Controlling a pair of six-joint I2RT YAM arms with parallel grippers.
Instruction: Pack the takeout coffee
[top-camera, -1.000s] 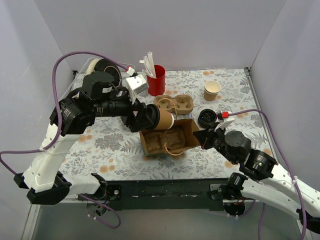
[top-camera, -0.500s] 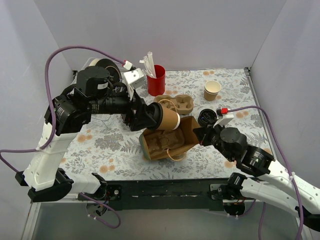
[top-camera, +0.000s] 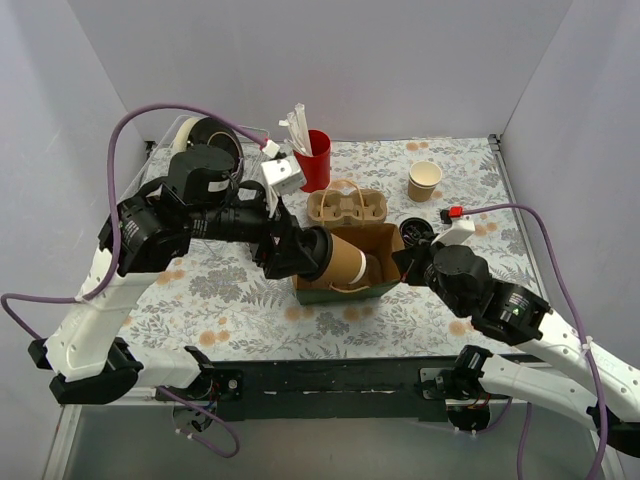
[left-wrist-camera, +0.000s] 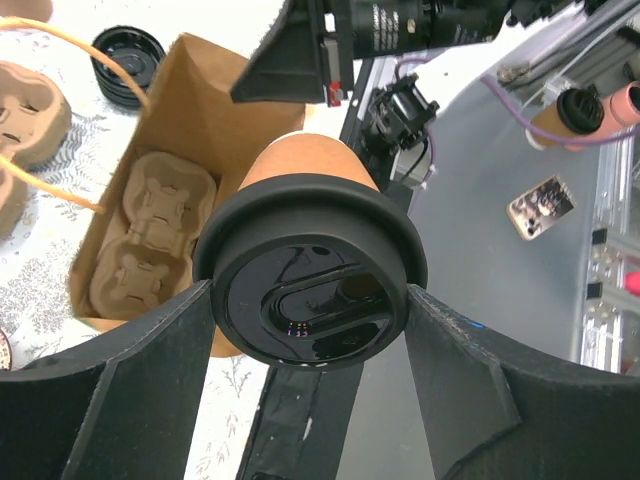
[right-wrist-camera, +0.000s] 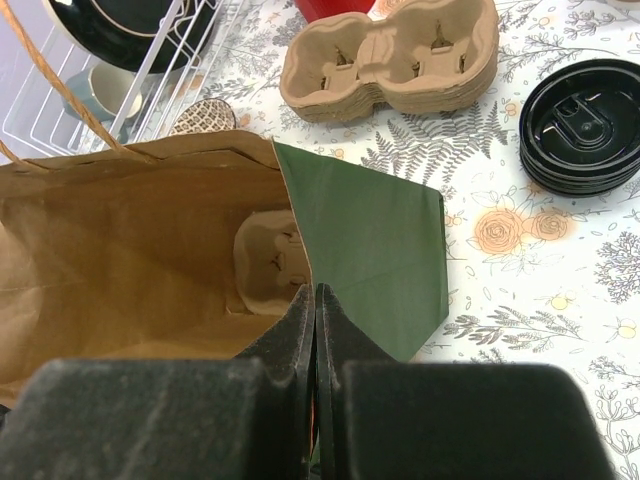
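The takeout coffee (top-camera: 345, 262), a brown kraft cup with a black lid (left-wrist-camera: 310, 305), lies on its side in my left gripper (top-camera: 315, 252). The fingers (left-wrist-camera: 470, 390) press on the lid's rim from both sides. The cup's base points into the mouth of a paper bag (top-camera: 385, 262), brown inside and green outside. A pulp cup carrier (left-wrist-camera: 150, 230) lies at the bag's bottom. My right gripper (right-wrist-camera: 316, 300) is shut on the bag's (right-wrist-camera: 370, 250) side wall at its rim, and it keeps the mouth tipped toward the cup.
A stack of pulp carriers (top-camera: 347, 207) sits just behind the bag and black lids (top-camera: 415, 232) to its right. A red cup with straws (top-camera: 312, 160), a lidless tan cup (top-camera: 424, 180) and a wire rack (right-wrist-camera: 130, 70) at far left stand further back.
The right gripper has stayed shut on the bag's wall, and the bag's mouth is still tipped toward the cup. The left gripper has shifted the cup a little at the bag's mouth.
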